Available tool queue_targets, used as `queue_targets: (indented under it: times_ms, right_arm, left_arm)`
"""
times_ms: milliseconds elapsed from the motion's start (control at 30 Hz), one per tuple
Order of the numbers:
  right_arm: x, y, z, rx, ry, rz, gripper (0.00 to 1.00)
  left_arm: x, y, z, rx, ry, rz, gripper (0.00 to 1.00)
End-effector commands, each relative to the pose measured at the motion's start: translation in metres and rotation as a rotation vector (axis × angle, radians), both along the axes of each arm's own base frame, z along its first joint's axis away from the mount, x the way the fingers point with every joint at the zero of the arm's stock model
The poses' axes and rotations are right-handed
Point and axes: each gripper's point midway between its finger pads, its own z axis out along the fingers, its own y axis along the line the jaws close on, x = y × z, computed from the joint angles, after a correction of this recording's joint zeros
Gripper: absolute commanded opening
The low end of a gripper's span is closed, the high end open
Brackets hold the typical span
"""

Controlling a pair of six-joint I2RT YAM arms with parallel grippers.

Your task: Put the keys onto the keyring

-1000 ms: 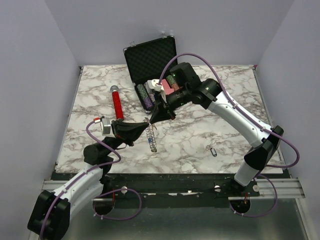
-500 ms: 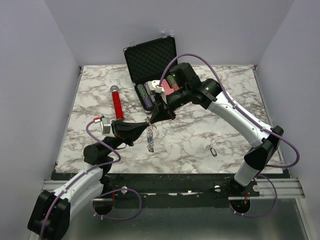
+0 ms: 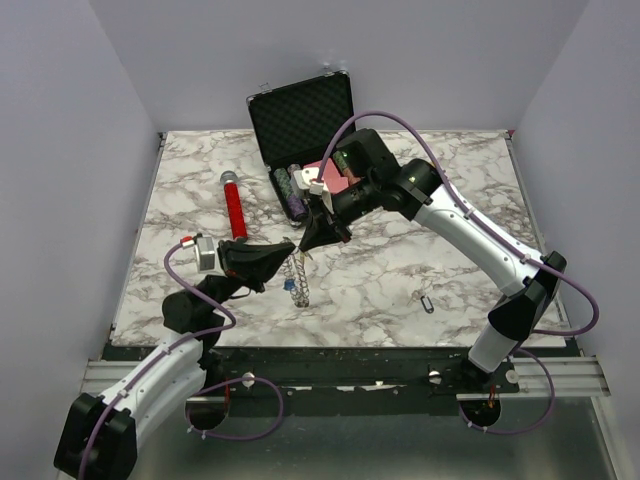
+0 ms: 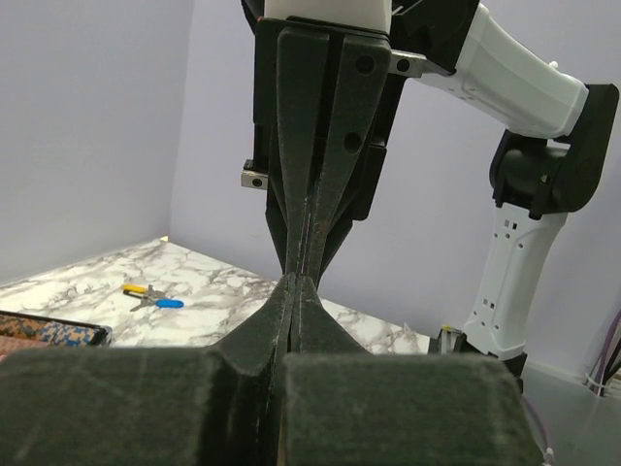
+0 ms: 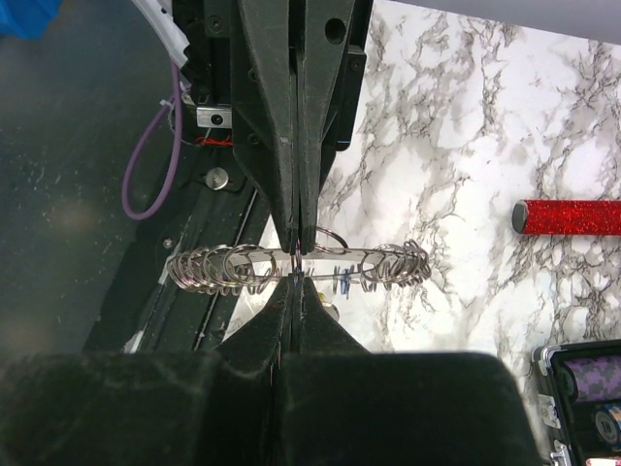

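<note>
Over the marbled desk [image 3: 190, 180], the keyring [image 3: 297, 280] hangs mid-desk, long axis downward, from the left end effector [image 3: 288, 248] and right end effector [image 3: 308, 243]. They meet tip to tip, both pinched shut on it. A small metal clip lies well apart, nearer and right, closest to the right arm.

Lavender walls [image 3: 90, 150] close in left, far and right, with a marbled table [image 3: 400, 290] between them, evenly lit.
</note>
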Motion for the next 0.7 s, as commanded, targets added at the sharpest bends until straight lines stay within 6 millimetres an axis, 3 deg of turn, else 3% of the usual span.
queue_targets:
  times_ms: [0,667]
  right_arm:
    - [-0.001,-0.002,-0.007,-0.037,-0.022,-0.004,0.00]
    - [-0.002,0.004,-0.007,-0.037,-0.034,0.004,0.01]
  left_arm:
    - [0.000,0.009,0.030,-0.059,-0.063,0.052,0.00]
    - [0.017,0.019,0.024,-0.093,0.020,0.133,0.00]
